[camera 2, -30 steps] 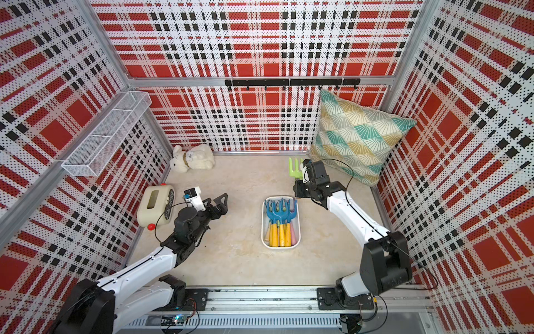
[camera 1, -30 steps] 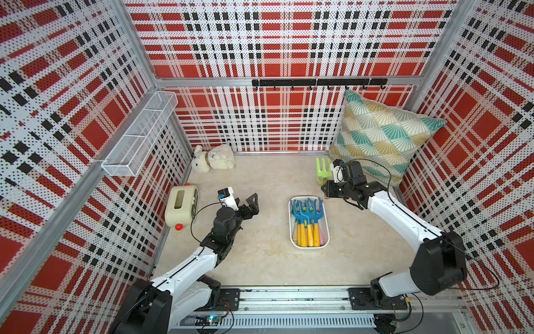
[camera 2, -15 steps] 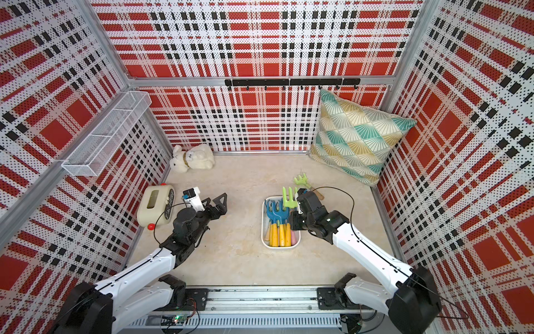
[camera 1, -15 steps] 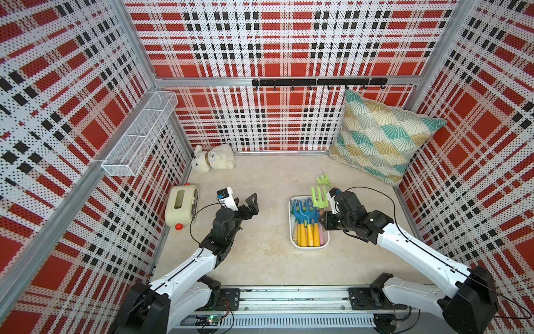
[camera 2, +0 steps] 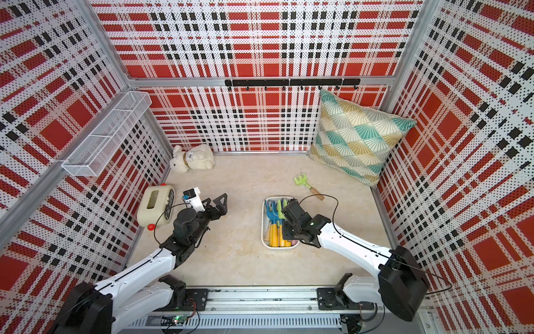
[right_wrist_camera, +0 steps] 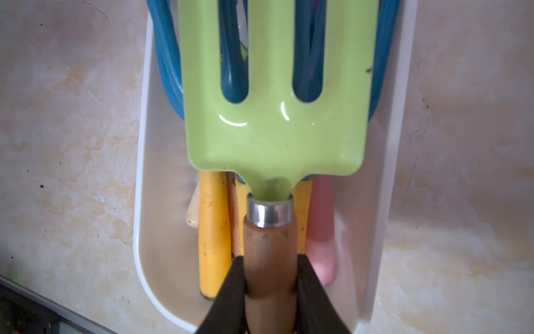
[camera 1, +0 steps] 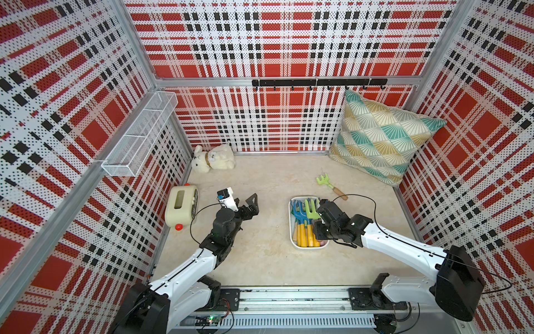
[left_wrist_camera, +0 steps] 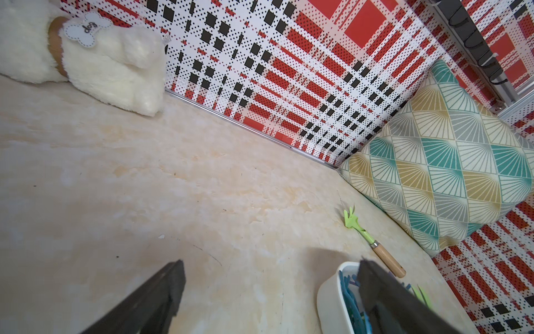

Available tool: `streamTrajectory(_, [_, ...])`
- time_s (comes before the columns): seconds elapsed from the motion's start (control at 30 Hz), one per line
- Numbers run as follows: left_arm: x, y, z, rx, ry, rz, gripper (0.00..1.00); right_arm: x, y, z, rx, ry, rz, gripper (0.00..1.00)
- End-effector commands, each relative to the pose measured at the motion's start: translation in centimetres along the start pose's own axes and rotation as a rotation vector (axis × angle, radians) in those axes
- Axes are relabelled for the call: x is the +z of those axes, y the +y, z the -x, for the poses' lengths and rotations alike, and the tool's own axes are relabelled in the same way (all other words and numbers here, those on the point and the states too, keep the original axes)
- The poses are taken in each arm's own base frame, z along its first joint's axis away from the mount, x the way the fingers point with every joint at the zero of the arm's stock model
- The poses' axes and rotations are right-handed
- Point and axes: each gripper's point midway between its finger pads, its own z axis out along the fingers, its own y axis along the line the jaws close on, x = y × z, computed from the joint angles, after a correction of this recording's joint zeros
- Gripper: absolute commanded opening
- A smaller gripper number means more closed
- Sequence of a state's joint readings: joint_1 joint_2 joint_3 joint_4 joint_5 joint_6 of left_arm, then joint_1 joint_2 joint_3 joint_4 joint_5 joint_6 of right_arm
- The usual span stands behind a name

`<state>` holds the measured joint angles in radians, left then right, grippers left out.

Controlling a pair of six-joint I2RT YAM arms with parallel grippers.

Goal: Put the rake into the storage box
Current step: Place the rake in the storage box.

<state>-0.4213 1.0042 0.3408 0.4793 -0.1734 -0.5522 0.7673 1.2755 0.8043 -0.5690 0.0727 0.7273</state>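
1. my right gripper (right_wrist_camera: 270, 277) is clamped on the wooden handle of the green rake (right_wrist_camera: 271, 130), fingers pinching either side just behind the metal collar.
2. the rake hangs right over the white storage box (right_wrist_camera: 140, 188), head pointing along the box's length, above the blue-headed, yellow-handled tools (right_wrist_camera: 212, 231) lying inside. as far as i can judge, it isn't down in the box yet.
3. my left gripper (left_wrist_camera: 270, 264) stands wide apart off to the side, holding nothing, well clear of the box.
4. to do this well, i want to go down gently with the handle in line with the long walls, so the tines don't catch the rim or the blue heads.
5. i'd let go only once the rake is low on the pile. dropped from height, it could bounce out of such a shallow tub.
6. my fingers sit close to the rounded near end, so i should open straight and lift away cleanly.
7. a second green rake (camera 1: 329, 185) lies on the floor near the patterned cushion (camera 1: 384, 138), apart from the box.
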Motion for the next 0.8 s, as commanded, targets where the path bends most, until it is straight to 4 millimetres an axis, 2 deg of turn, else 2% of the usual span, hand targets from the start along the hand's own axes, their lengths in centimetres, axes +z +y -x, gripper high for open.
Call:
streamTrajectory(0.0, [0.0, 0.1, -0.5, 0.021, 0.011, 0.009, 1.0, 0.7, 0.1, -0.1, 0.007, -0.019, -0.012, 0.0])
streamTrajectory(0.1, [0.0, -0.4, -0.7, 0.031, 0.014, -0.002, 1.0, 1.1, 0.0, -0.8, 0.01, -0.005, -0.014, 0.0])
streamTrajectory(0.13, [0.0, -0.7, -0.7, 0.039, 0.015, -0.007, 1.0, 1.2, -0.1, -0.9, 0.012, -0.005, -0.016, 0.06])
streamTrajectory(0.23, [-0.2, -2.0, -1.1, 0.073, 0.015, -0.027, 1.0, 1.1, -0.1, -0.8, 0.013, -0.007, -0.017, 0.34])
streamTrajectory(0.3, [-0.3, -3.1, -1.4, 0.096, 0.019, -0.045, 1.0, 0.7, 0.0, -0.5, 0.013, -0.018, -0.018, 0.48])
streamTrajectory(0.6, [-0.3, -8.0, -4.0, 0.179, 0.083, -0.149, 0.99, -2.1, -0.5, 2.5, -0.013, -0.109, -0.066, 0.67])
streamTrajectory(0.77, [-0.2, -9.3, -5.0, 0.192, 0.111, -0.176, 0.99, -3.3, -2.8, 5.7, 0.021, -0.174, -0.075, 0.7])
